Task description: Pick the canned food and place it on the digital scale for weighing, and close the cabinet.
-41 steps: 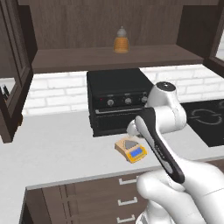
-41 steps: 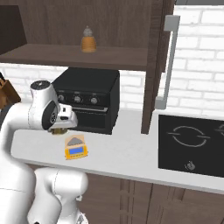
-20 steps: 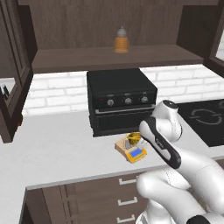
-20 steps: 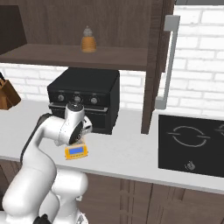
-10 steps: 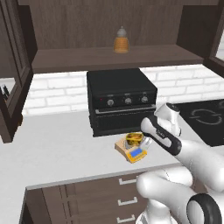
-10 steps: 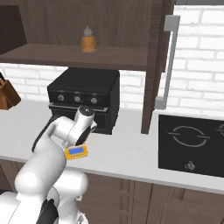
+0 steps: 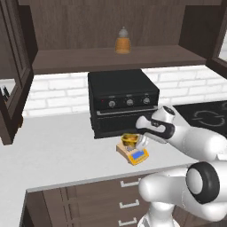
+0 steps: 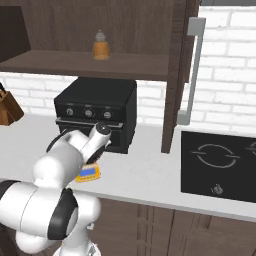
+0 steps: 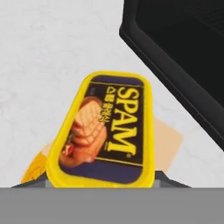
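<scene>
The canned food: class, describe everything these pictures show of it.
The canned food is a short, rounded-rectangular yellow tin. Its dark blue face carries yellow "SPAM" lettering and a picture of sliced meat. It sits over the digital scale on the counter, before the black toaster oven, right at the gripper. Whether it rests on the plate cannot be told.

White worktop (image 7: 53, 146) carries black toaster oven (image 7: 122, 99) toward its back edge, digital scale (image 7: 134, 154) near its front edge.
</scene>
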Motion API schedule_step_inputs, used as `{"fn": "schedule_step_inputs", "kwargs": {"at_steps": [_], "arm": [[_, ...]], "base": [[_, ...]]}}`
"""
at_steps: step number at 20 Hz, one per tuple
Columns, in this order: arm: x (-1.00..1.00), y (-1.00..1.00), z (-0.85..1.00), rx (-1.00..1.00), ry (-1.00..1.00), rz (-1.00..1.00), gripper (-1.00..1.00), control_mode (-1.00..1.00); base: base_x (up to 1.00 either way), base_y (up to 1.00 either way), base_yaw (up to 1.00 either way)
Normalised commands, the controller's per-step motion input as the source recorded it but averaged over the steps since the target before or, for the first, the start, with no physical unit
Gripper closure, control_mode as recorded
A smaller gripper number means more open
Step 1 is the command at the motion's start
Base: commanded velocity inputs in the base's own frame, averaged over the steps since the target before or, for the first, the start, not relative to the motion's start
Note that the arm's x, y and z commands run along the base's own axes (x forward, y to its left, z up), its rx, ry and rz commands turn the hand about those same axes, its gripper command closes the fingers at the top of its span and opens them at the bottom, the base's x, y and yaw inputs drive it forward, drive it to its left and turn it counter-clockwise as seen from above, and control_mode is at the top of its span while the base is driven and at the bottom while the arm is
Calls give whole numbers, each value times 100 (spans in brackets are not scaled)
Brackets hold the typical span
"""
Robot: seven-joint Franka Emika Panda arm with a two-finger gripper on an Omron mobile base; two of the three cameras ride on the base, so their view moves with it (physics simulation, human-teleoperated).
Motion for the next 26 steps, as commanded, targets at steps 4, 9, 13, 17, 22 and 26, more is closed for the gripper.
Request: {"fn": "schedule_step_inputs", "kwargs": {"at_steps": [4, 9, 13, 17, 22, 26], "arm": [[-2, 0, -22, 0, -3, 5, 100, -100], [-54, 17, -15, 0, -1, 1, 100, -100], [9, 9, -8, 0, 0, 0, 100, -100], [32, -9, -20, 0, -3, 1, -100, -100], [-3, -16, -1, 0, -8, 3, -100, -100], [-25, 0, 0, 0, -7, 0, -100, -100]], "base": [[0, 0, 0], [0, 0, 0], [0, 0, 0], [0, 0, 0], [0, 0, 0], [0, 0, 0]]}}
